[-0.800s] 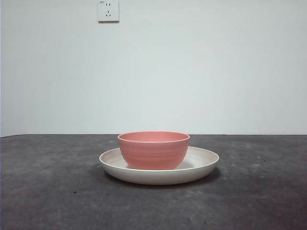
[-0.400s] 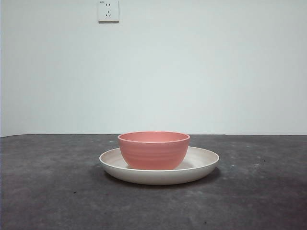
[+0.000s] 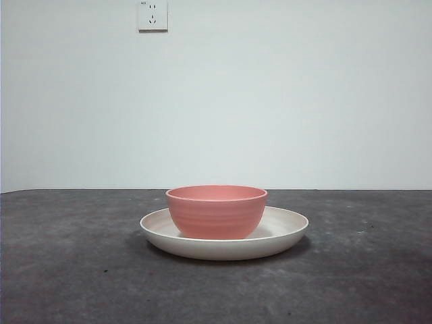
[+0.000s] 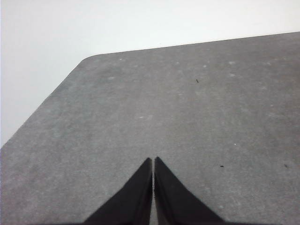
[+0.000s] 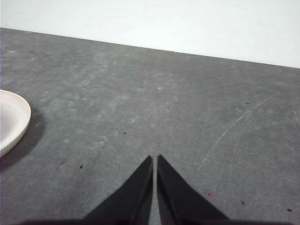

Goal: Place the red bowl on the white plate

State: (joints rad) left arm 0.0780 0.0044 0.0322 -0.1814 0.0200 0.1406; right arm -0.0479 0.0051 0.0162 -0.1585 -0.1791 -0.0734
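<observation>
The red bowl stands upright inside the white plate, slightly left of the plate's middle, on the dark grey table. No arm shows in the front view. My left gripper is shut over bare tabletop, with neither bowl nor plate in its view. My right gripper is also shut and holds nothing; an edge of the white plate shows at the side of its view, well apart from the jaws.
A white wall with a power socket rises behind the table. The rounded table corner shows in the left wrist view. The table's far edge runs across the right wrist view.
</observation>
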